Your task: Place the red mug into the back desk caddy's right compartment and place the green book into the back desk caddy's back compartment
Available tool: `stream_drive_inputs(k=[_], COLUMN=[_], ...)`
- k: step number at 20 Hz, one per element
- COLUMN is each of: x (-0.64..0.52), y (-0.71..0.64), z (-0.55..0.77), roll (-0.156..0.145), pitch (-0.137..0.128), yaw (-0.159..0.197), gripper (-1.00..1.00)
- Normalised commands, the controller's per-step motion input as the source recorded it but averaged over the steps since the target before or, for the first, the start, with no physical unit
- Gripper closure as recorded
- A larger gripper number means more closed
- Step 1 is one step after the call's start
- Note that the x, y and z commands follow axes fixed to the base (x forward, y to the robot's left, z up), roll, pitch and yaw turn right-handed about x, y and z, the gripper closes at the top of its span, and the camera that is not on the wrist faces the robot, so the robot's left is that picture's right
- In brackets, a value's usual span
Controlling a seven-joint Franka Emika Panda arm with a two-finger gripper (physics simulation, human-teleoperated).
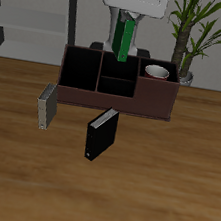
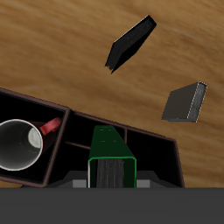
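- The end effector (image 1: 124, 26) hangs over the middle of the back desk caddy (image 1: 84, 96), pinching the green book (image 1: 123, 40) upright by its top.
- From the wrist view, the green book (image 2: 111, 149) has its lower end above the small middle sections; whether it touches the divider, I cannot tell.
- The red mug (image 1: 156, 72) already stands in the right compartment (image 1: 159, 85), its white inside showing.
- On the wooden desk (image 1: 172, 183), a black book (image 1: 100, 134) stands nearer the front edge.
- A grey-white book (image 1: 46, 107) sits just beside the caddy's other end.
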Motion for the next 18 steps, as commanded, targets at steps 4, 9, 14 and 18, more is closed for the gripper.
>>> stream_drive_inputs(k=[4,9,14,18], x=[-0.02,-0.13,-0.15,-0.10], y=[-0.06,0.11,0.21,0.06], z=[0.06,0.09,-0.09,-0.17], roll=[-0.004,0.027,0.068,0.024], pitch=[-0.003,-0.025,0.015,0.048], yaw=[0.148,0.149,0.152,0.198], gripper=[1.00,1.00,1.00,1.00])
